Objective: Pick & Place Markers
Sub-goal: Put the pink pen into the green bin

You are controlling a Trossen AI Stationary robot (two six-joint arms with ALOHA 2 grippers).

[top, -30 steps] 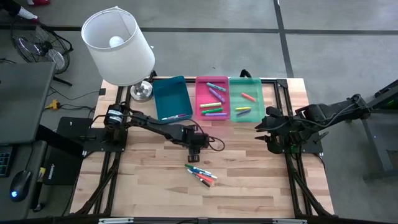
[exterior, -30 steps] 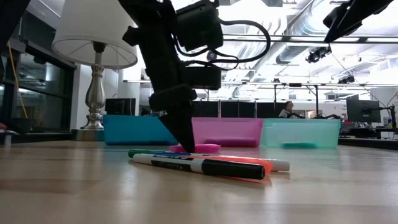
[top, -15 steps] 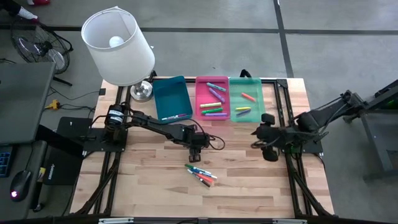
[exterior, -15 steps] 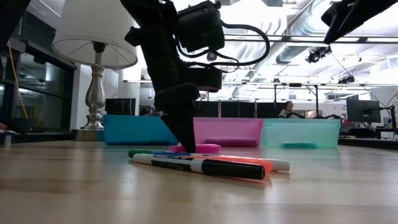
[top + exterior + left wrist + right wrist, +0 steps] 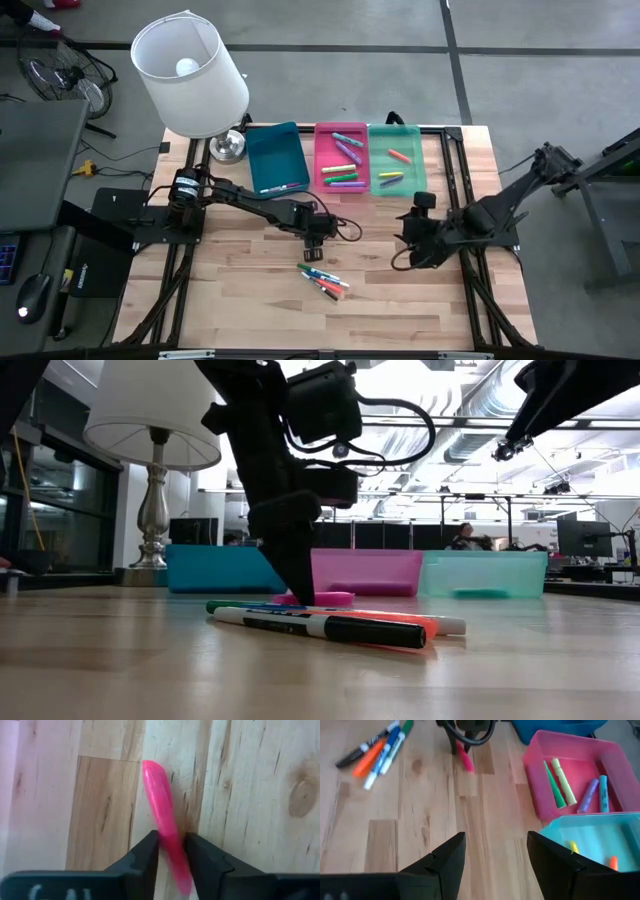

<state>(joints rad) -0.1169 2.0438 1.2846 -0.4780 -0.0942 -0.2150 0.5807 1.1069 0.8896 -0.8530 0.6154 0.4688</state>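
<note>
A pink marker [image 5: 159, 800] lies flat on the wood between my left gripper's fingertips [image 5: 172, 857], in front of the pink tray [image 5: 341, 158]; the low view shows it under the gripper [image 5: 300, 585]. Several loose markers [image 5: 322, 280] lie in a heap nearer the table's near edge, and they also show in the low view [image 5: 330, 625]. More markers lie in the pink tray and the green tray [image 5: 395, 158]. My right gripper [image 5: 495, 857] is open and hovers right of the table's middle [image 5: 410, 245], holding nothing. My left gripper is closing its two fingers on the pink marker, on the stretch of the barrel [image 5: 170, 837] toward one end. The fingers come from above, pointing down, and lie across the marker. The marker lies flat on the table.
A blue tray [image 5: 275, 160] stands left of the pink tray. A lamp with a white shade [image 5: 190, 75] stands at the far left corner. Bare wood spreads along the near edge and on the table's right half. A person shows far behind the table [image 5: 462, 538].
My right arm has swung from the table's right edge toward the middle and the near edge, its gripper staying open. The left gripper has lowered a little and begun closing, and the pink marker has kept still.
</note>
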